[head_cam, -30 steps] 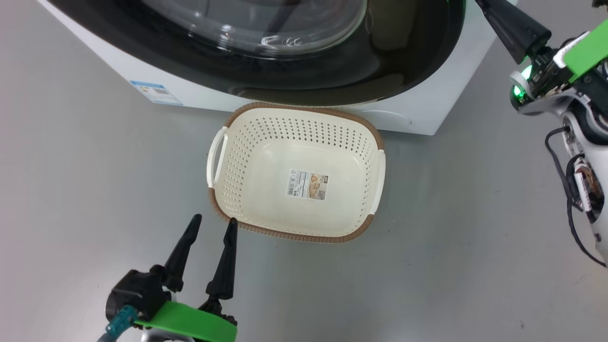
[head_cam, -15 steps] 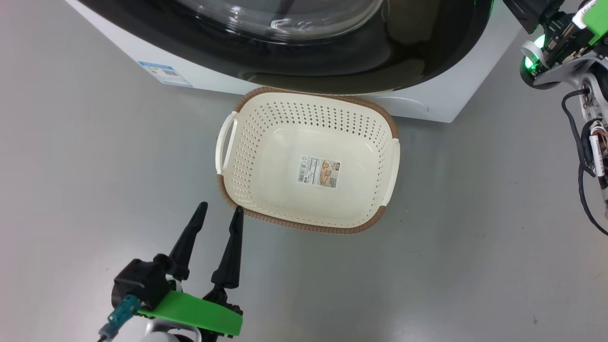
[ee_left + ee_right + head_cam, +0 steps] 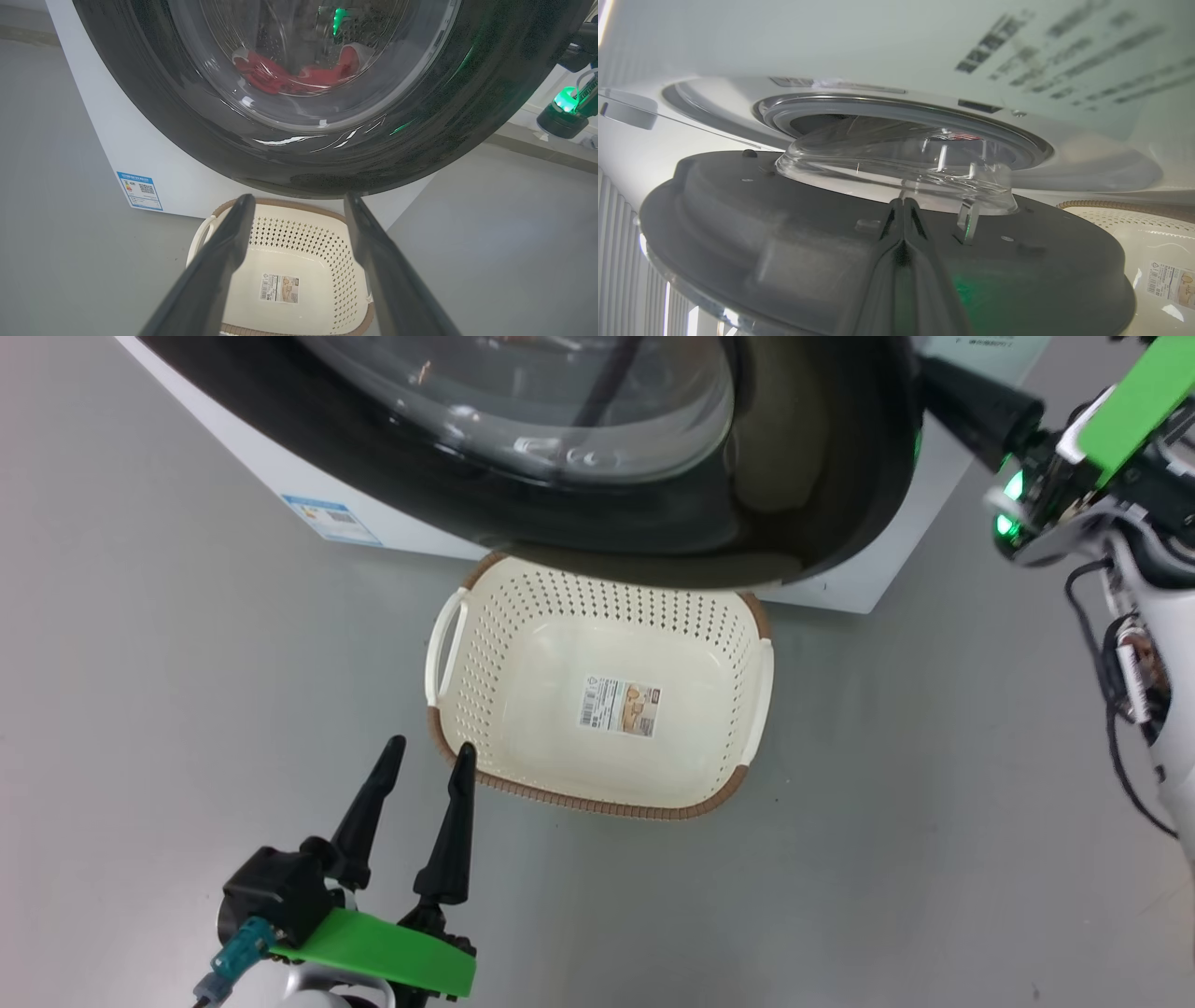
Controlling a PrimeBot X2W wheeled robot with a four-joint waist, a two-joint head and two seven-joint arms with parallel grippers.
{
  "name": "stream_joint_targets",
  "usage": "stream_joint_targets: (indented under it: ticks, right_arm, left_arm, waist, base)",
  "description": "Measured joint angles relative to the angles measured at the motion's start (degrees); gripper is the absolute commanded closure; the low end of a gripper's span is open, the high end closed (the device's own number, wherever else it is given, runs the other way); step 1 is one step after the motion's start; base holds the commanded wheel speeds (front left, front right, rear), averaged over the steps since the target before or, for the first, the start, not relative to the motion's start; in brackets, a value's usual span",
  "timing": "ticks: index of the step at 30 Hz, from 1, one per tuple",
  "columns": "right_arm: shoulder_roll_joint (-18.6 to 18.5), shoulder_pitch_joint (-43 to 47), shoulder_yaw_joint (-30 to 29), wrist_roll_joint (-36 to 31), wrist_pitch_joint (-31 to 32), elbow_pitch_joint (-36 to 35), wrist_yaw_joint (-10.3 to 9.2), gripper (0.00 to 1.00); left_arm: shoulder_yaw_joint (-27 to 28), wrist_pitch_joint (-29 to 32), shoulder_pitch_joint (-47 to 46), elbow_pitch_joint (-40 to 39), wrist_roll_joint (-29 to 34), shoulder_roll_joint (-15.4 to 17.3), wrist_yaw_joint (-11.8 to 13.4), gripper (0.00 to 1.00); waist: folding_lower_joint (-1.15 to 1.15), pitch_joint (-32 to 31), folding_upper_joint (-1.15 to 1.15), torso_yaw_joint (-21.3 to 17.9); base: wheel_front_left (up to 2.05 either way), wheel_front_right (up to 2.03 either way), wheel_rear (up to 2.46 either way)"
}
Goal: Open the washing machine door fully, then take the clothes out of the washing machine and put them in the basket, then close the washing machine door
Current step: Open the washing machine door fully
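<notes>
The washing machine (image 3: 882, 574) fills the top of the head view, and its door (image 3: 803, 513) stands partly open, its black rim overhanging the far edge of the basket (image 3: 579, 801). The basket sits on the floor with just a paper label inside. Red clothes (image 3: 271, 77) show through the door's glass in the left wrist view. My right gripper (image 3: 943, 387) is shut with nothing in it. Its fingers (image 3: 903, 242) lie against the door's grey inner face (image 3: 784, 261). My left gripper (image 3: 425, 756) hangs open just in front of the basket's near left corner.
Bare grey floor (image 3: 187, 663) lies left, right and in front of the basket. A blue label sticker (image 3: 331, 518) is on the machine's lower left front. The grey rubber ring (image 3: 896, 105) of the drum opening shows behind the door's glass bowl (image 3: 896, 163).
The head view has shifted. The door's rim now reaches out over the basket's far edge, with the right gripper at its right edge. The left gripper has kept its place by the basket.
</notes>
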Motion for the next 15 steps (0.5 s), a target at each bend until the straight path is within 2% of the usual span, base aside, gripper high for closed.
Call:
stream_joint_targets:
  ticks: [15]
  right_arm:
    - [4.08,9.14,1.43,-2.29,2.92,-1.9,0.0,1.0]
  left_arm:
    - [1.54,0.0,2.91,0.8,0.68,0.02,-0.02,0.0]
  waist:
    - [0.0,-6.74,0.0,-1.33]
  base:
    - [0.0,0.0,0.0]
